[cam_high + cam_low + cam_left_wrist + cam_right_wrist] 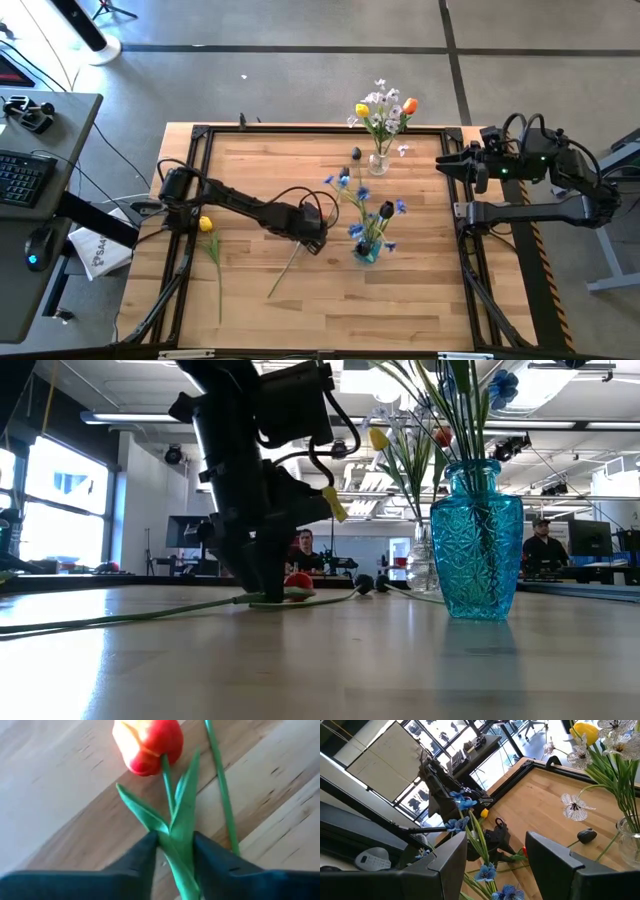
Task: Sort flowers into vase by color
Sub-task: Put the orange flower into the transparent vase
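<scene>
Down on the desk (420, 300), my left gripper (172, 851) has its fingers (137, 862) pinching the red-orange tulip (148, 745) by stem and leaf; right gripper (495, 851) waits, fingers apart, empty.

Readable text: only one marking shows, on the white box (97, 252) lying on the floor beside the tabletop's (420, 290) left edge.
Its characters: too small and tilted to read with certainty.
Elsewhere: no legible labels, brands or numbers.
</scene>
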Tool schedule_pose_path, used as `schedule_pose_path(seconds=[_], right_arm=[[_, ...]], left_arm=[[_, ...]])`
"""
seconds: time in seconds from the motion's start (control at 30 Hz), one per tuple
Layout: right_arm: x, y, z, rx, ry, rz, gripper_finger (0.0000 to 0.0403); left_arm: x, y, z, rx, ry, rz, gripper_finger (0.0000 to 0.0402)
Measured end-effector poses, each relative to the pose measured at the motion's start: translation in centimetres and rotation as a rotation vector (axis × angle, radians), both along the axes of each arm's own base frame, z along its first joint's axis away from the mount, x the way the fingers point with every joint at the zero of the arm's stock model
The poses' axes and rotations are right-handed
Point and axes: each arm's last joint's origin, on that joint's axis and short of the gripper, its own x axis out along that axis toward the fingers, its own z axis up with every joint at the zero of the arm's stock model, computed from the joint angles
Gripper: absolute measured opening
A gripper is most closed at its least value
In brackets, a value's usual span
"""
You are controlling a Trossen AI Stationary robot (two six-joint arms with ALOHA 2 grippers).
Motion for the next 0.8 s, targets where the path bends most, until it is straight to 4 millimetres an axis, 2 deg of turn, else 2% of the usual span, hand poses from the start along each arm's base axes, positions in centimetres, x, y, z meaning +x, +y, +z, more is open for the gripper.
schedule_pose_path(seconds=[0.13,0.23,0.37,0.53,0.7,0.8], right_arm=[[0.0,0.0,0.0,0.000,0.000,0.000,0.0199],[0.0,0.0,0.0,0.003,0.000,-0.003,0.0199],[0.1,0.0,0.0,0.002,0.004,-0.008,0.0199],[0.4,-0.1,-0.1,0.019,0.011,-0.011,0.0199],[0.7,-0.2,-0.1,0.026,0.021,-0.030,0.0199],[1.0,-0.3,-0.1,0.018,0.024,-0.059,0.0199]], left_arm=[[-0.3,0.6,0.6,-0.002,0.021,-0.039,0.0016],[-0.6,1.6,1.5,0.026,0.033,-0.053,0.0015],[-1.0,3.4,3.8,0.085,-0.007,-0.054,0.0006],[-2.4,6.5,8.9,0.207,-0.132,0.007,0.0005],[-5.4,10.3,15.3,0.366,-0.322,0.146,0.0002],[-7.2,12.4,18.6,0.397,-0.440,0.081,0.0002]])
